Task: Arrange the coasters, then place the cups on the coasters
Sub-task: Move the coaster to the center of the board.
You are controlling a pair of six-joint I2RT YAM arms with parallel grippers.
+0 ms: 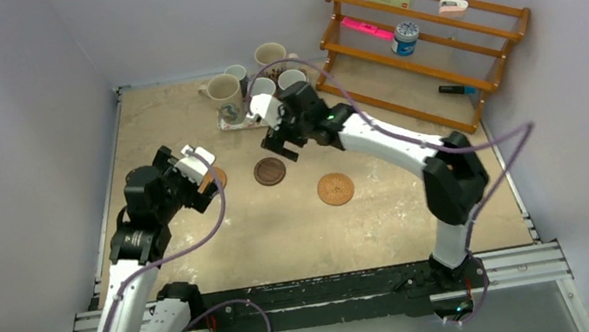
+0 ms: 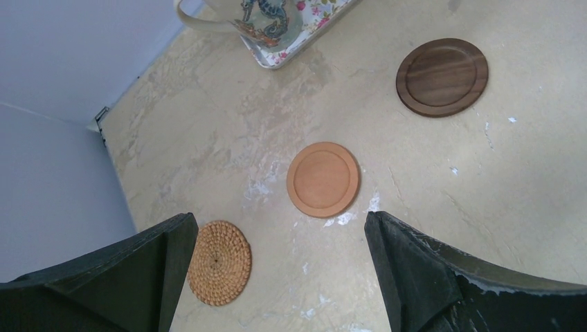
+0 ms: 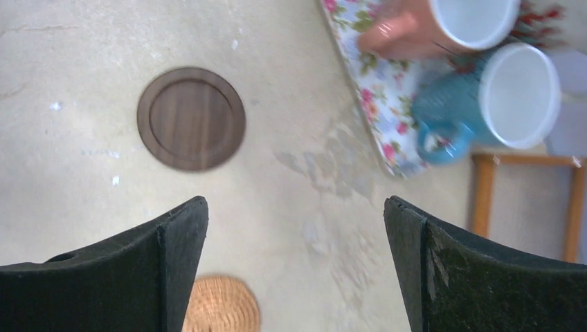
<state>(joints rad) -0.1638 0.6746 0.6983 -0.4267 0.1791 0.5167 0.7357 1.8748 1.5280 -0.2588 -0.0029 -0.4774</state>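
Pale grey walls stand round a sandy table (image 1: 301,235). At the top middle of the top view the cups (image 1: 225,95) crowd together on and beside a flowery tray (image 3: 384,104). None sits on a coaster yet.

The coasters lie flat and apart in the middle of the table. A dark wood coaster (image 1: 270,171) is in the centre, with a woven coaster (image 1: 336,188) to its lower right. A smooth orange coaster (image 2: 323,179) and a second woven coaster (image 2: 219,262) show under the left gripper (image 2: 278,228). Only four can be found; a fifth may be hidden by an arm.

Both the left gripper and the right gripper (image 3: 294,207) hang above the table with their jaws wide open, holding nothing.

The coasters look thin, light and stiff. The smooth ones may slip, so pinch them across the edge. The woven ones are rough and should grip well. The cups are hard, heavier and could break. Hold one by its wall at the rim.
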